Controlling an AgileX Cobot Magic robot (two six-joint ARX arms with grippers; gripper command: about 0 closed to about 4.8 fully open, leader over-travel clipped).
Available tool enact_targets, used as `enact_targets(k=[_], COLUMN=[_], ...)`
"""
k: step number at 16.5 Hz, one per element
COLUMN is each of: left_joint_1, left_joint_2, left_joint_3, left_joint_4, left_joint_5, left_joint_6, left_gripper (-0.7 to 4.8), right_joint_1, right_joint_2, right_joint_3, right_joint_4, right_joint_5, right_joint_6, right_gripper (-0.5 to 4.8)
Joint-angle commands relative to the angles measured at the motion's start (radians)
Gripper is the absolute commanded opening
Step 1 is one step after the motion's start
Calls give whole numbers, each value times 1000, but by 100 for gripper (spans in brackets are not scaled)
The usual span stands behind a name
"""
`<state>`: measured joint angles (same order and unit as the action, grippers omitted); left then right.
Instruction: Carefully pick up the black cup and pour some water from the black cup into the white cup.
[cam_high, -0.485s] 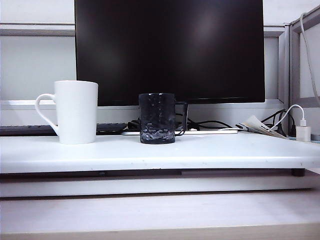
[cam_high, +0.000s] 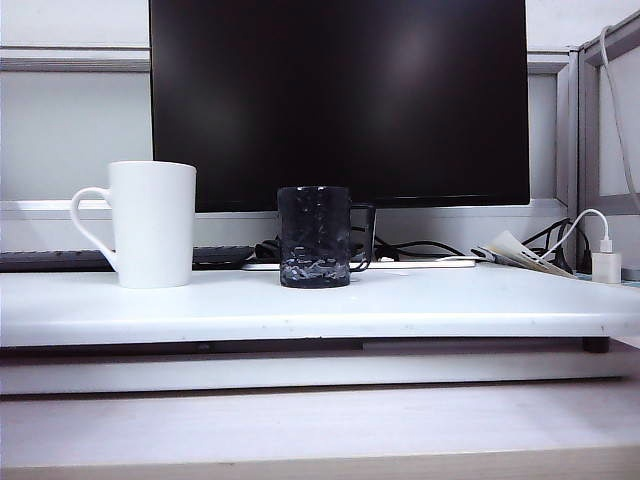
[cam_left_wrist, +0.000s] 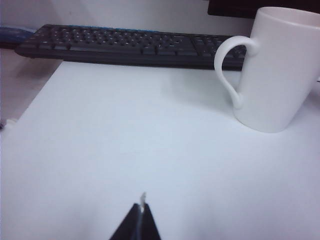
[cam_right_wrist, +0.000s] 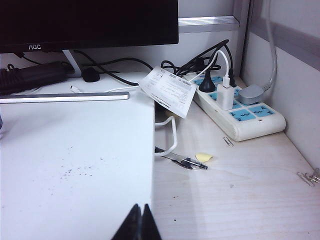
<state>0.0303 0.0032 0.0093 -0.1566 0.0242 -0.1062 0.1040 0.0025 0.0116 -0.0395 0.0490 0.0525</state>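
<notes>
Comparing with a half-second ago, nothing has shifted: black cup (cam_high: 314, 237) and white cup (cam_high: 152, 224) untouched; left gripper (cam_left_wrist: 142, 218) and right gripper (cam_right_wrist: 141, 220) closed, empty; approach not begun.

**Two mugs on the raised worktop, pincers back at the near edge**

The tall white ceramic mug (cam_high: 155, 223) stands toward the worktop's (cam_high: 420, 305) left end; the short black speckled mug (cam_high: 314, 236) stands near its middle, well apart to the right. A black keyboard (cam_left_wrist: 130, 44) lies behind the white mug, and a dark monitor (cam_high: 340, 100) rises beyond the back edge. Off the right edge lies a white power strip (cam_right_wrist: 240, 107). The left pincer (cam_left_wrist: 141, 215) sits closed near the left part, the right pincer (cam_right_wrist: 141, 220) closed at the right edge.
</notes>
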Motion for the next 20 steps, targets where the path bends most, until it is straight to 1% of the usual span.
enact_targets(k=[1,2,3,4,5,6,8,10,11,13,15,16,17,19,20], left_joint_1=[1,1,1,1,1,1,1,1,1,1,-5,-27,-55,-149,-222], left_joint_2=[0,0,0,0,0,1,17,83,134,314,503,578,631,730,789], left_joint_3=[37,61,116,148,199,233,312,401,442,530,597,609,611,611,611], left_joint_4=[20,26,32,40,60,85,152,166,171,220,226,225,231,234,243], left_joint_5=[52,54,71,75,81,101,167,211,233,308,443,507,520,512,473], left_joint_6=[-54,-84,-116,-114,-114,-113,-111,-111,-111,-89,-89,-95,-112,-118,-116], left_gripper=[30,105,348,479,479,479,479,479,479,479,479,479,479,479,479], right_joint_1=[1,1,0,0,-1,-1,-1,0,0,0,7,24,48,87,100], right_joint_2=[0,0,1,5,19,43,132,269,354,538,706,775,826,925,984], right_joint_3=[88,134,214,264,336,389,492,630,708,837,904,916,916,914,914], right_joint_4=[13,13,16,19,42,85,169,150,128,119,125,127,126,113,112], right_joint_5=[-54,-55,-48,-29,-14,-15,-50,-81,-92,-168,-255,-286,-288,-288,-288], right_joint_6=[7,7,6,6,-2,-26,-62,-61,-61,-61,-51,-51,-50,-51,-51], right_gripper=[7,62,226,327,389,388,388,389,388,388,388,388,388,387,387])
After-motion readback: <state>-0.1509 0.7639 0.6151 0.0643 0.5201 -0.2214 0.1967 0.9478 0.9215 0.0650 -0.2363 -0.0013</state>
